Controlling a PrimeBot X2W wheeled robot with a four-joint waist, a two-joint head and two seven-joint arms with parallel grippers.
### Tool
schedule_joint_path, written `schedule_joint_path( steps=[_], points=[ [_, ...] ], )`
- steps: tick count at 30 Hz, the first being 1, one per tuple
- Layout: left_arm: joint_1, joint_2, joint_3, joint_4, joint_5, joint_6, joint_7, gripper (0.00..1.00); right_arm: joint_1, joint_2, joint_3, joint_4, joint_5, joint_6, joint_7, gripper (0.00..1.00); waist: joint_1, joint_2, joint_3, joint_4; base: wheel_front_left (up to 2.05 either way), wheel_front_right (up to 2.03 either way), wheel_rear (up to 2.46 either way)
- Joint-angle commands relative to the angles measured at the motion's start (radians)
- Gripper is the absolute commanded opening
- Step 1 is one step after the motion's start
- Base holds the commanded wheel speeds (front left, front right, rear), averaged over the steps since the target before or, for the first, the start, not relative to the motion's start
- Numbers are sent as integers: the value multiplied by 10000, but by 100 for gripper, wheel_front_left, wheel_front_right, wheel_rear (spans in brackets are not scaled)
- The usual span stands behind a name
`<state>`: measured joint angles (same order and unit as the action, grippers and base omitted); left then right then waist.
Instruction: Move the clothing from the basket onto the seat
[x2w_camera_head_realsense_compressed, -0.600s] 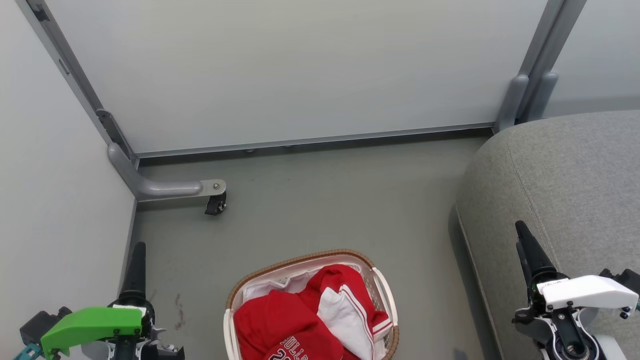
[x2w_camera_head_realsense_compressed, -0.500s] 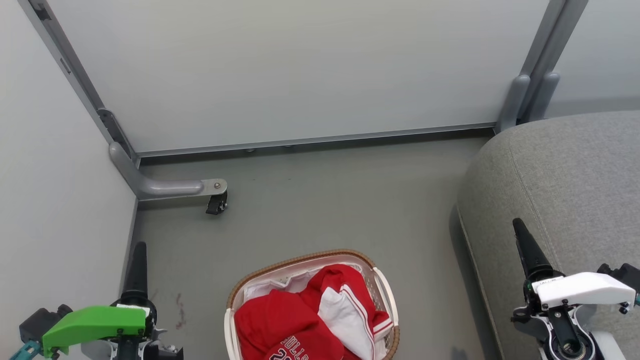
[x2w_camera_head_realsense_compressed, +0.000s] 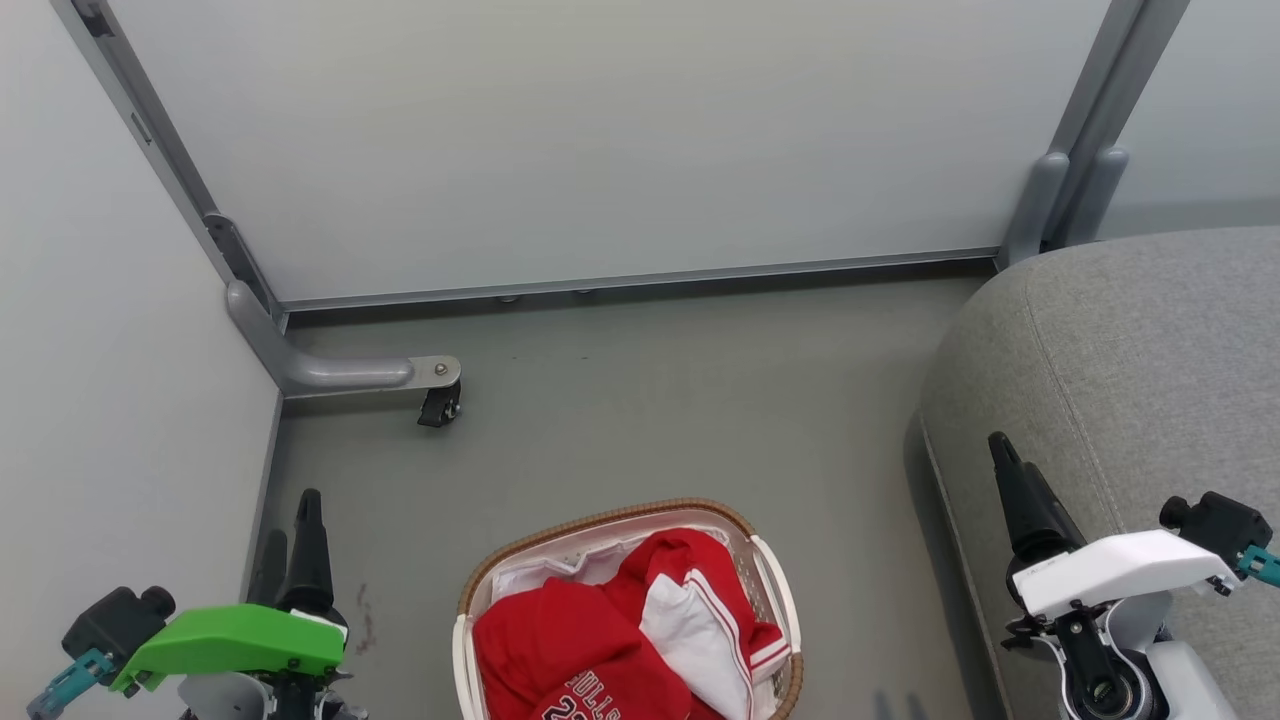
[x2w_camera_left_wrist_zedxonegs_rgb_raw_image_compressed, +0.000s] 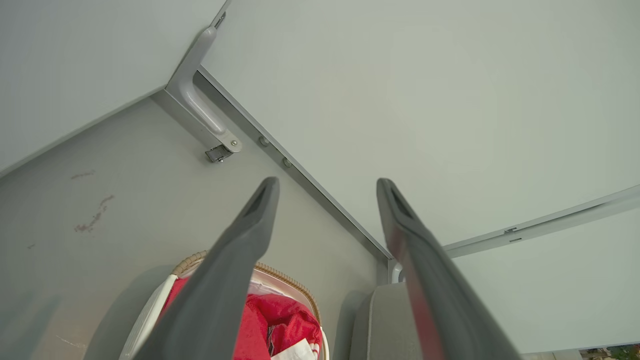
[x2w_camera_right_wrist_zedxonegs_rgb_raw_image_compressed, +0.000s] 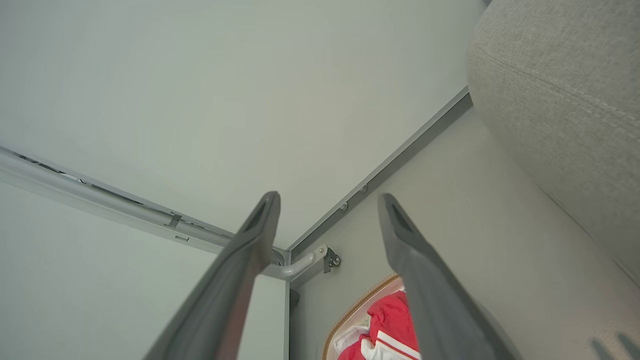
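The white basket with its brown woven rim stands on the grey floor at the bottom middle of the head view. Red clothing with white panels and striped trim is heaped inside it. The big grey seat fills the right side. My left gripper hovers left of the basket, open and holding nothing. Open too, my right gripper hangs over the seat's front-left edge, right of the basket. Between the spread fingers of the left gripper I see the basket rim and clothing. Below the right gripper lies the seat.
Pale partition panels close off the back and the left. A grey metal foot with a black caster juts onto the floor at the back left. Reddish stains mark the floor beside the left gripper. Open floor lies beyond the basket.
The left gripper has turned, so both its fingers now show. The right gripper has moved left and tilted. The basket and clothing lie as before.
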<state>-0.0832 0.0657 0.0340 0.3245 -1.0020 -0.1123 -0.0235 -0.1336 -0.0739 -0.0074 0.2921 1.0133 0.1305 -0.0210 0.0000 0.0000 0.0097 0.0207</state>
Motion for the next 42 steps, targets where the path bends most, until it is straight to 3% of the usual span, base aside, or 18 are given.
schedule_joint_path(
  steps=[1, 18, 28, 42],
  points=[
    [-320, 159, -105, -119, 480, 71, -116, 100, -286, -97, 81, -71, -441, 2, -141, 100, 0, 0, 1, 3, 0, 0, 0],
    [-353, 683, -1234, -43, 2999, 599, -705, 100, -382, -93, 283, 224, -3468, 3, -729, 100, 0, 0, 1, 52, 0, 0, 0],
    [-275, 756, -1345, -4, 3913, 885, -1001, 100, -419, -69, 368, 408, -4772, 3, -1023, 100, 0, 0, 9, 106, 0, 0, 0],
    [63, 611, -1247, -131, 5206, 790, -1376, 100, -259, 12, 315, 576, -6453, 3, -1402, 100, 0, 0, -21, 199, 0, 0, 0]
  ],
)
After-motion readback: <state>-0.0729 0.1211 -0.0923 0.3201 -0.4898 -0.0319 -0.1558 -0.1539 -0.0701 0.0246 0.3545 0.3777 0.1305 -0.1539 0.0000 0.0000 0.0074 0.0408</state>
